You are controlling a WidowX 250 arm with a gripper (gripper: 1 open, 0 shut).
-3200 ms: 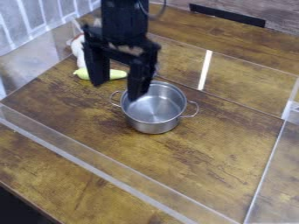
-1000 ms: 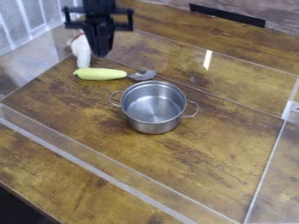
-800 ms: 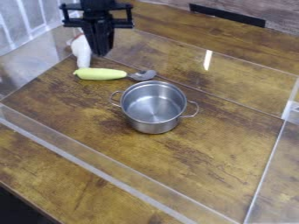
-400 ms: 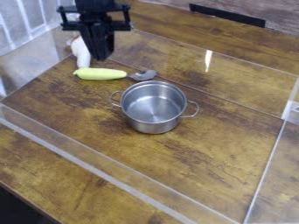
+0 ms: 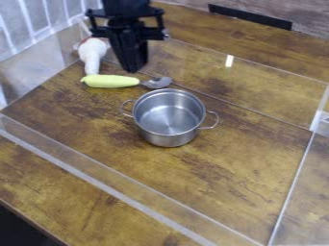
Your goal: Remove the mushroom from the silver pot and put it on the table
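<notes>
While the gripper (image 5: 126, 50) hovers, jaws closed, the white, mushroom-like thing (image 5: 92, 47) lies on the table (image 5: 238, 183), toward eleven o'clock from the silver pot (image 5: 168, 118); probably light, perhaps soft, best pinched gently around its narrower stem!

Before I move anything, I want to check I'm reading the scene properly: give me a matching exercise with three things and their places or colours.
1. Pot
2. Long slim thing by the spoon
3. Gripper

A. yellow-green
B. shut, above the table
C. silver, with two side handles

Pairs: 1-C, 2-A, 3-B
</notes>
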